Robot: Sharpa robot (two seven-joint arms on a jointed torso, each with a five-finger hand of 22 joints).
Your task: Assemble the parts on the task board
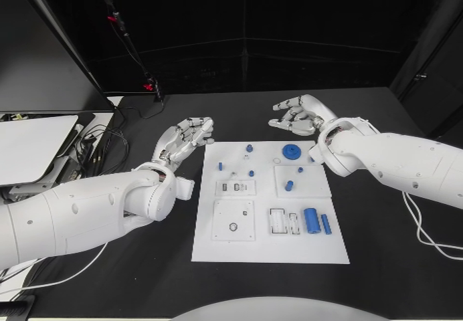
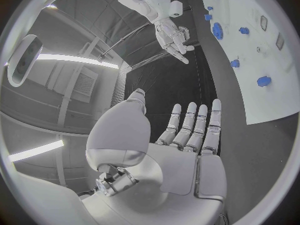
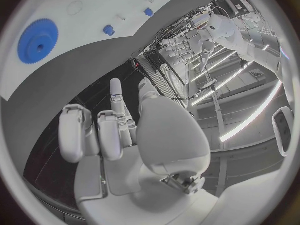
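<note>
- Here I see my left hand beside the board's far-left corner, fingers straight and slightly apart, holding nothing.
- My right hand hangs beyond the far edge, fingers curled in, nothing in them.
- The blue gear and cylinder lie on the board.

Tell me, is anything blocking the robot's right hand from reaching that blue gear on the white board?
Nothing visible does. The right hand hangs above the black table just beyond the task board's far edge, holding nothing. The blue gear lies uncovered near that edge, with only open space between them.
</note>
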